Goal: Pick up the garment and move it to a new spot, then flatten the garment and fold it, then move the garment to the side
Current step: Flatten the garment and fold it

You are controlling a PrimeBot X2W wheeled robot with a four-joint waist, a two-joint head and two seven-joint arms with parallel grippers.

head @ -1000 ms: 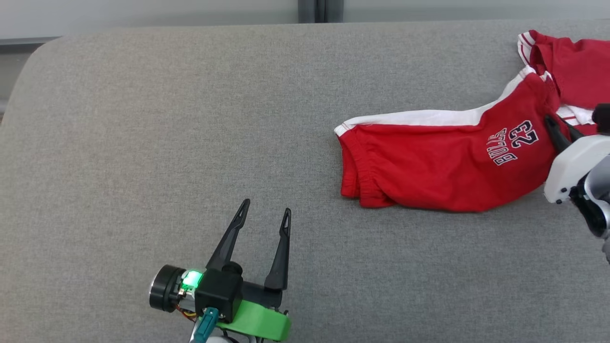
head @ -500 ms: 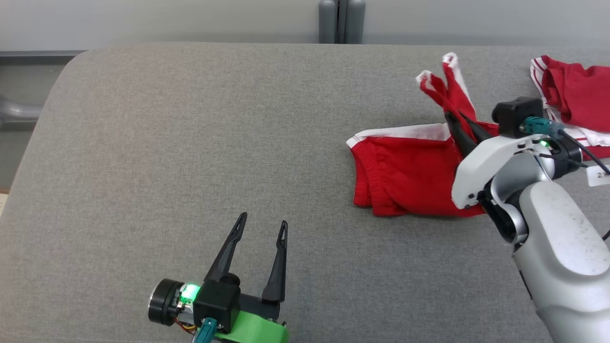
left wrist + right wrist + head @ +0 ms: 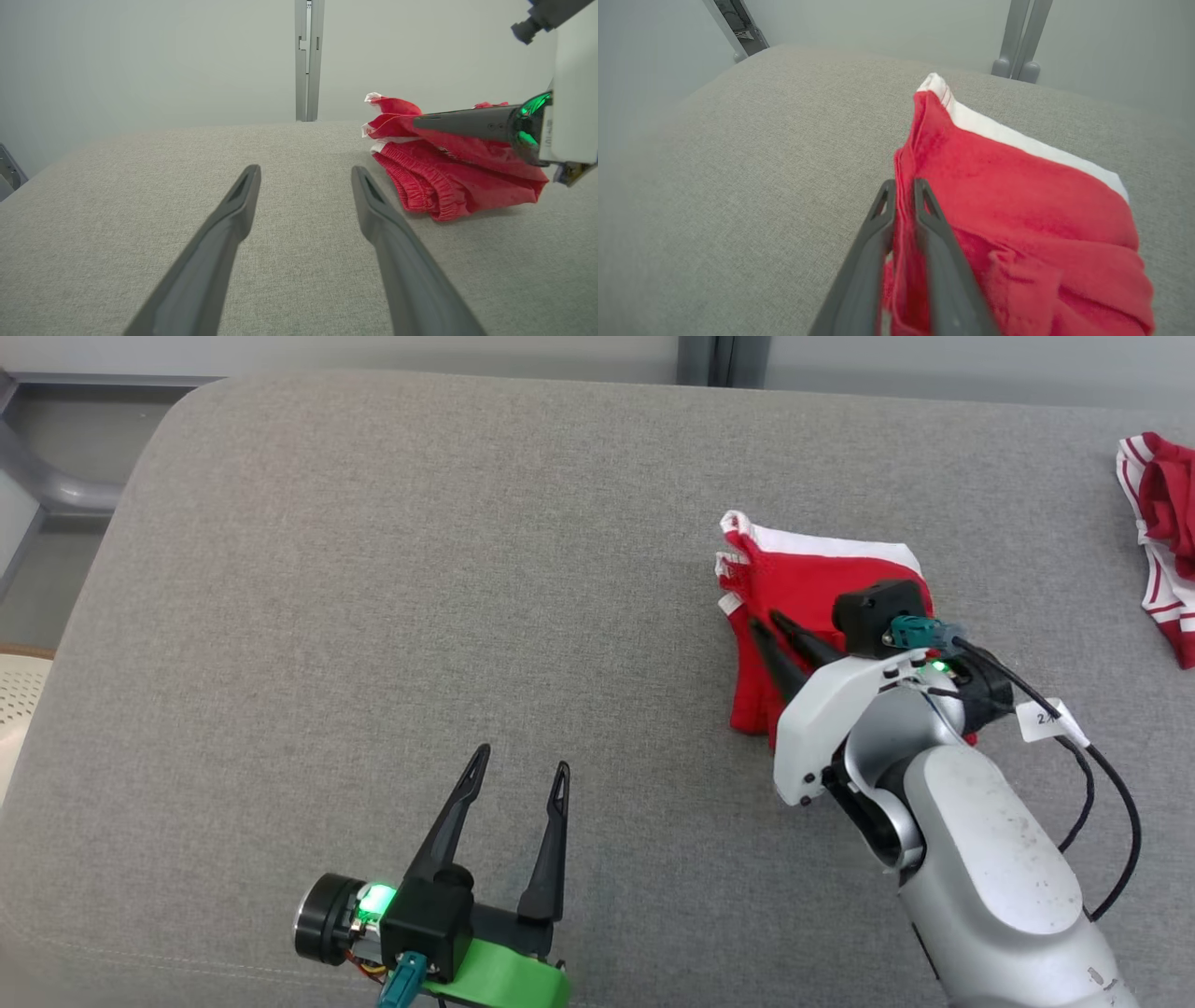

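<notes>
The right gripper [image 3: 766, 621] has swung its end of the red shorts [image 3: 822, 579] up and over to the left. A second ago the shorts lay stretched long across the grey bench [image 3: 373, 569], printed side up, with that gripper at their right end. Half a second ago that end stood lifted in the air. Now it lies on top of the waistband end, and the shorts make a short doubled bundle to the right of the bench's middle, with the white-trimmed hems [image 3: 733, 537] stacked at its far left corner. The head view itself has shifted too, so I would not say the lower layer has moved.

From the right wrist, the two fingers [image 3: 871, 233] stand close together with a fold of red cloth between them. Whether they are starting to let go I cannot tell. The left gripper [image 3: 521, 761] hovers over the near part of the bench, well left of the shorts, its fingers wide apart and empty, as before.

To my eye the fold is laid. What remains is letting go, perhaps smoothing the rumpled top layer, then moving the bundle aside. A second red garment [image 3: 1167, 495] lies at the far right edge, well apart.
</notes>
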